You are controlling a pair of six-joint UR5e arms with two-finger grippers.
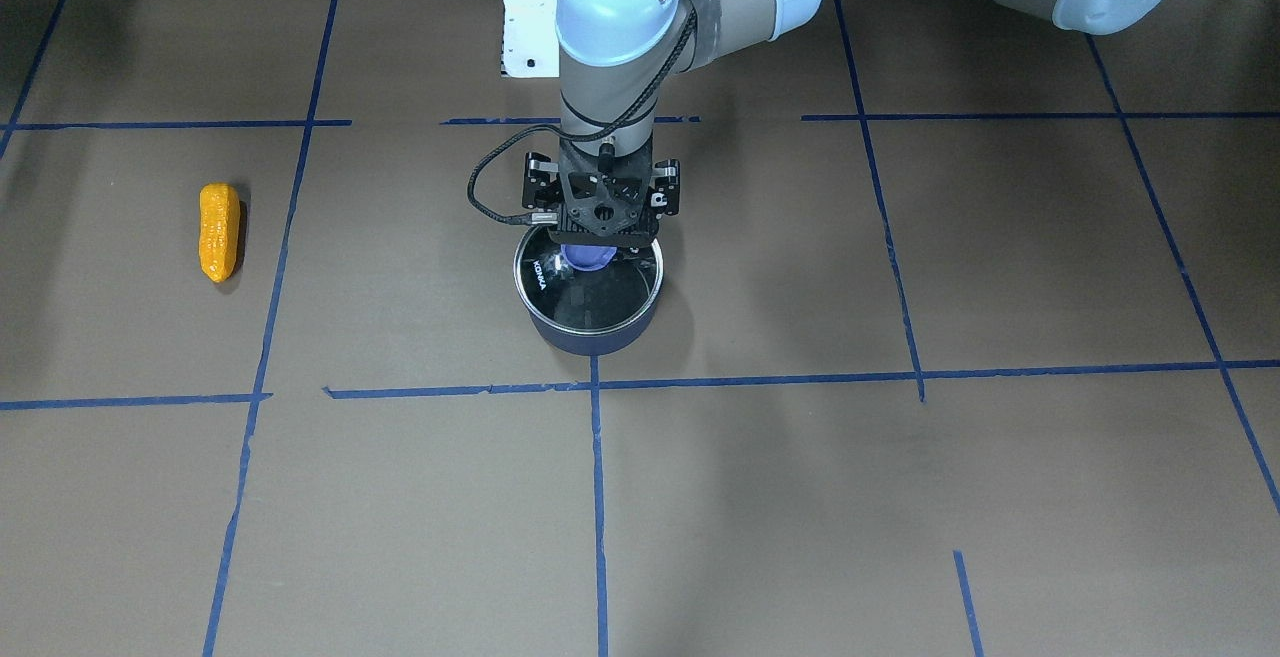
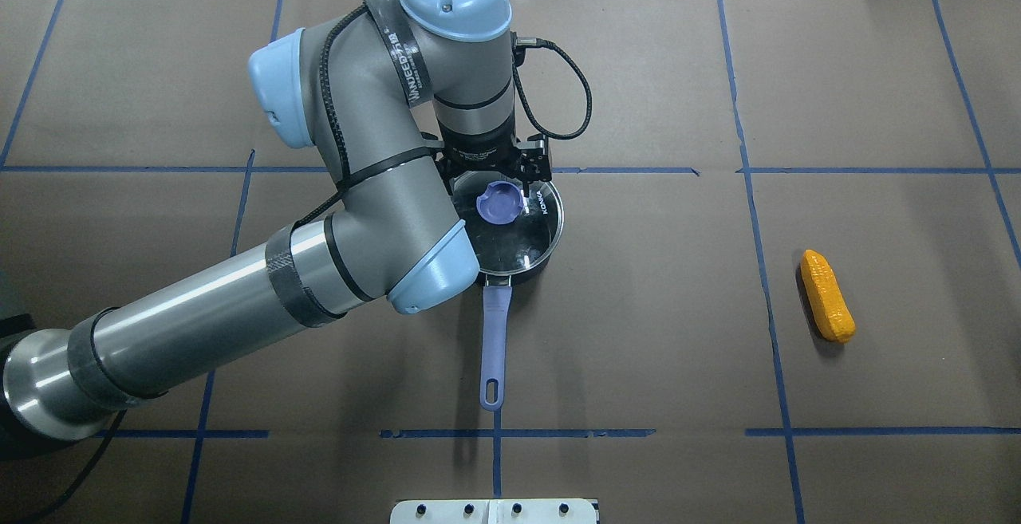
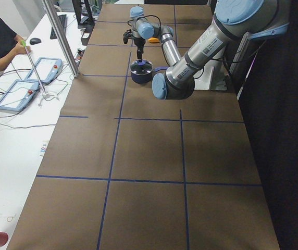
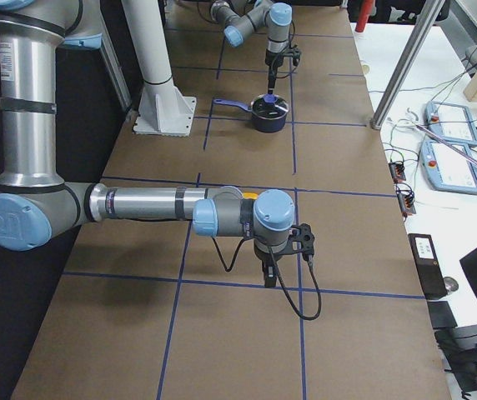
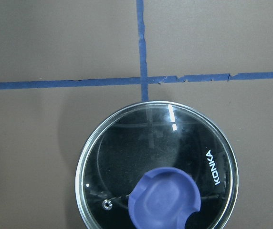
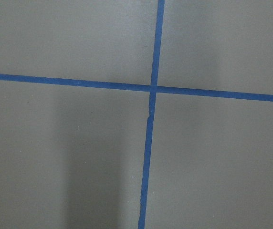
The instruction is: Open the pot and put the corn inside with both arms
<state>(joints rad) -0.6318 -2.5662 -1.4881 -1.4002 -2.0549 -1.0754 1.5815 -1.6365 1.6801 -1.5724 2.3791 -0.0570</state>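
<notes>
At ctr of table point(image 2: 662, 364), pot point(image 1: 590, 337) is seen w/ glass lid point(image 2: 518, 233) on, handle point(image 2: 494, 325) at 6 o'clock in overhead view. L gripper point(image 1: 595, 237) is held over lid knob point(image 2: 499, 205), jaws spread either side, nothing gripped. At pot's 3 o'clock, well apart, corn point(image 2: 827, 296) is laid. R gripper point(image 4: 269, 279): opening can't be told.

Left claw point(image 1: 600, 237) spread, pointing down; right claw point(image 4: 269, 279) down

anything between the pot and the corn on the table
Nothing stands between the pot and the corn: just bare brown table cover crossed by one blue tape line, seen in the front-facing view.
</notes>
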